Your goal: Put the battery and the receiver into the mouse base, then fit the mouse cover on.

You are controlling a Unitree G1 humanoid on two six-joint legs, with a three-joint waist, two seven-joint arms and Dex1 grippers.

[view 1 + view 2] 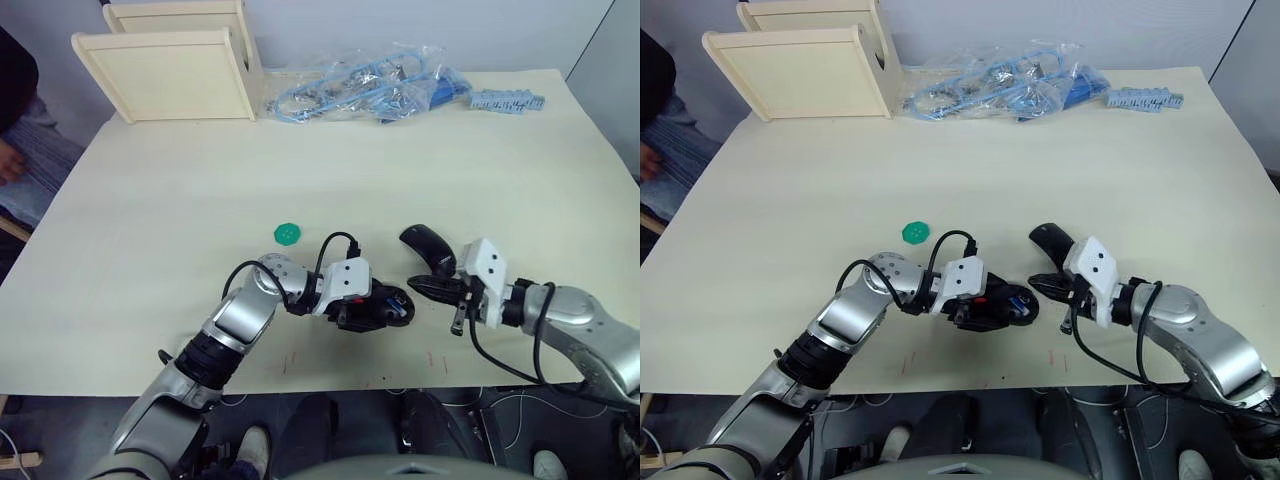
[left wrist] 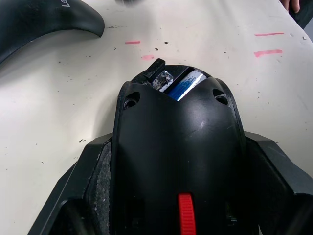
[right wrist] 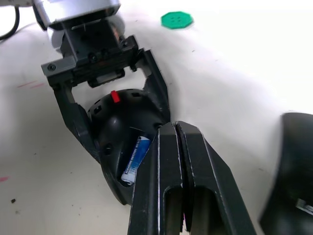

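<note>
Left tool (image 3: 124, 122) gripping mouse base (image 3: 115, 127), mouse cover (image 1: 428, 247) beside, green disc (image 1: 288, 234) near

The mouse base (image 3: 117, 147) is a black oval body with a red patch, lying on the cream surface (image 1: 200, 180) in the lower middle of the left eye frame, clamped between the left claw's (image 1: 385, 310) fingers. The battery (image 3: 135, 159), a small blue-and-silver cylinder, lies in the base's open compartment. The mouse cover (image 1: 429, 246), a smooth glossy black shell, rests on the surface just right of the base, apart from it.
</note>
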